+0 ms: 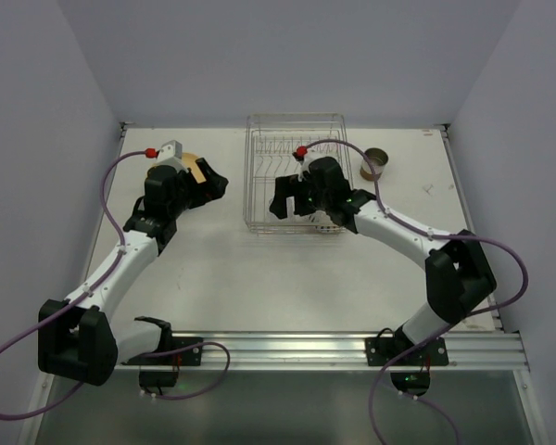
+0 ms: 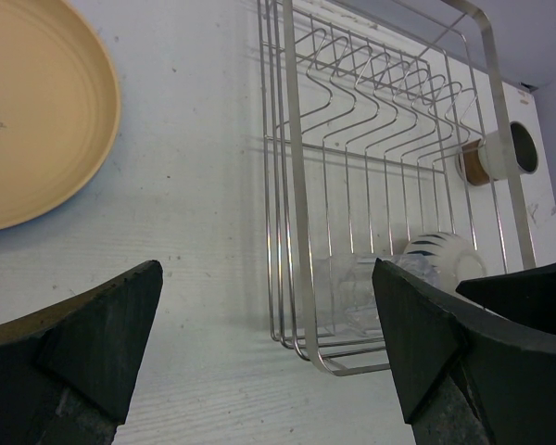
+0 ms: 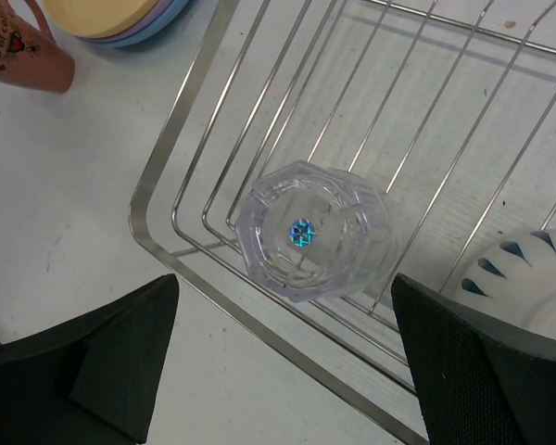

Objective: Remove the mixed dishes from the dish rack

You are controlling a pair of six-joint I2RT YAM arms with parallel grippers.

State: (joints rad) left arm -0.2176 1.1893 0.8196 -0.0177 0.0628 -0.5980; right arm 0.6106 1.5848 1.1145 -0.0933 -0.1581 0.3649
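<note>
The silver wire dish rack (image 1: 296, 139) stands at the table's back middle. It holds a small clear glass (image 3: 315, 232) in its near-left corner and a white cup (image 3: 537, 278) with blue marks beside it. My right gripper (image 3: 283, 362) hovers open just above the glass, its jaws wide apart on either side. My left gripper (image 2: 269, 343) is open and empty, high over the table left of the rack (image 2: 296, 185). The yellow-orange plate (image 2: 28, 120) tops a stack with a blue rim (image 3: 171, 17) left of the rack. A pink mug (image 3: 23, 51) stands near that stack. A brown cup (image 1: 374, 164) lies right of the rack.
The rack's upright prongs (image 2: 389, 102) hold no plates. White walls close in the table on the left, back and right. An aluminium rail (image 1: 352, 350) with both arm bases runs along the near edge.
</note>
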